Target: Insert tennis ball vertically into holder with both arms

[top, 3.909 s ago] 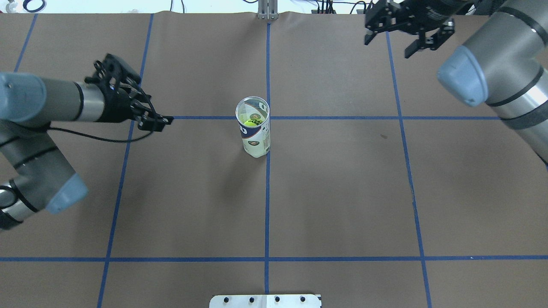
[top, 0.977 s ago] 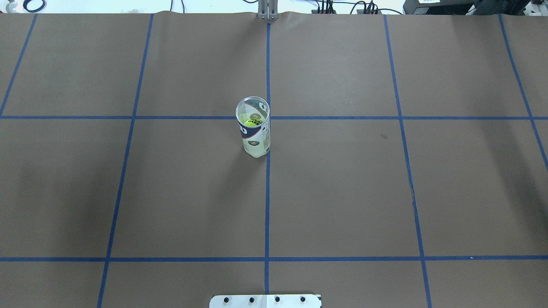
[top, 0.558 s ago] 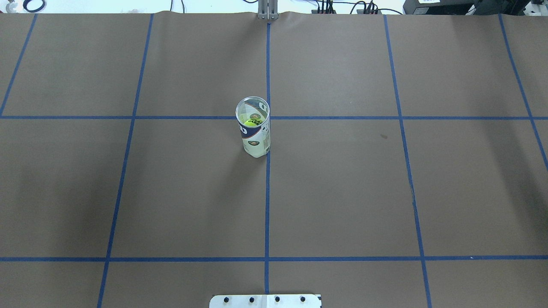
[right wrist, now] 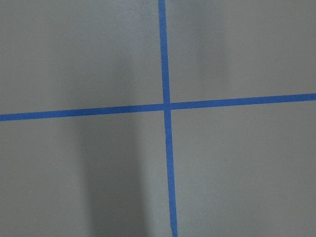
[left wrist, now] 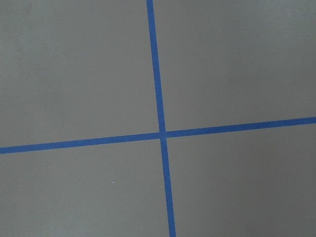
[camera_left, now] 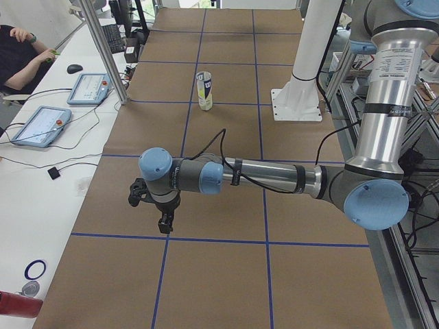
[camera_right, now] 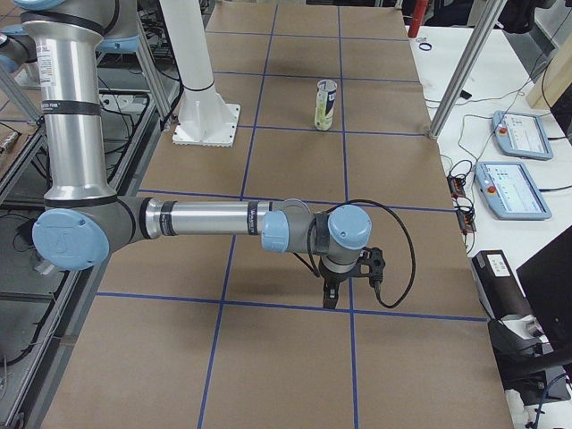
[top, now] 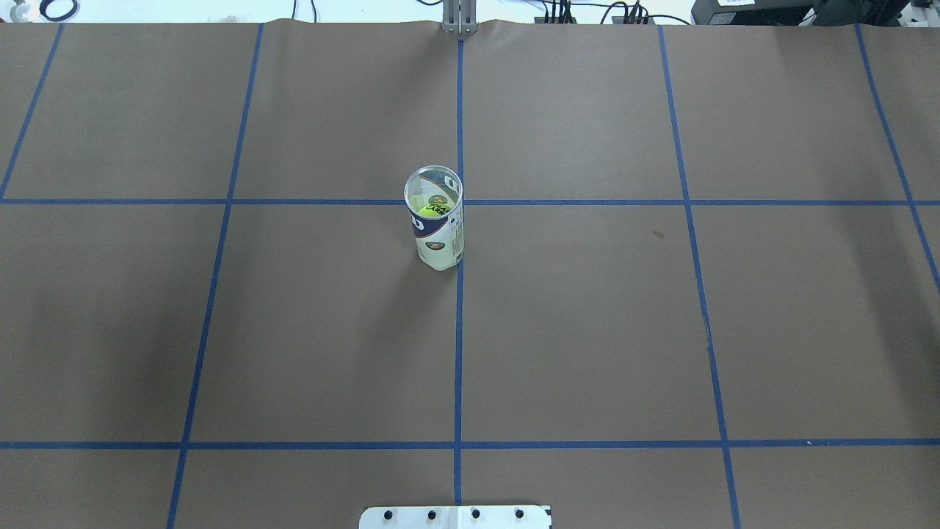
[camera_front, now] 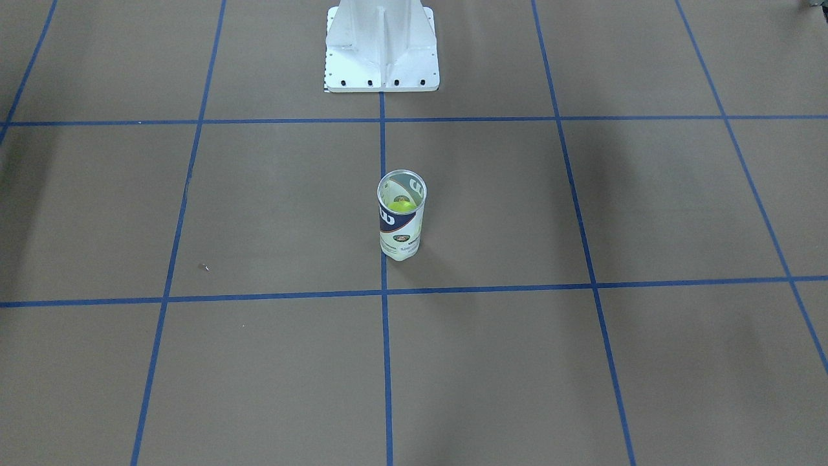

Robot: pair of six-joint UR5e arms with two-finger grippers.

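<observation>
Holder: one holder [top: 435, 220], a clear can with a white and navy label. It stands upright with its open mouth up, near the middle of the surface [top: 587, 330]. Its base is against the centre tape line, close to a crossing.
Ball: one yellow-green tennis ball [top: 433, 210] is inside the holder, seen through the open mouth. How deep it sits cannot be told.
Arms: two. In the exterior left view the left arm [camera_left: 267, 177] stretches out level over its end of the surface. In the exterior right view the right arm [camera_right: 214, 219] does the same at the opposite end. Both are well apart from the holder and outside the overhead and front-facing views.
Left tool: one left tool [camera_left: 164, 226], pointing down over the surface near a tape line. It holds nothing that can be seen. Whether its fingers are apart or together cannot be told from this side view.
Right tool: one right tool [camera_right: 349, 288], also pointing down near a tape line, with nothing seen in it. The spread of its fingers cannot be told either.
Wrist views: each shows one crossing of two blue tape lines on bare brown surface, with no fingers in the picture.
Pedestal: one white bolted pedestal [camera_front: 381, 45] on the centre line at the robot's side of the surface.
Tape: blue tape lines [top: 459, 353] mark the brown surface into a grid of squares.
Side bench: two control tablets [camera_left: 41, 125] lie on a white bench beside the surface. One seated person [camera_left: 17, 55] is at its far end.
</observation>
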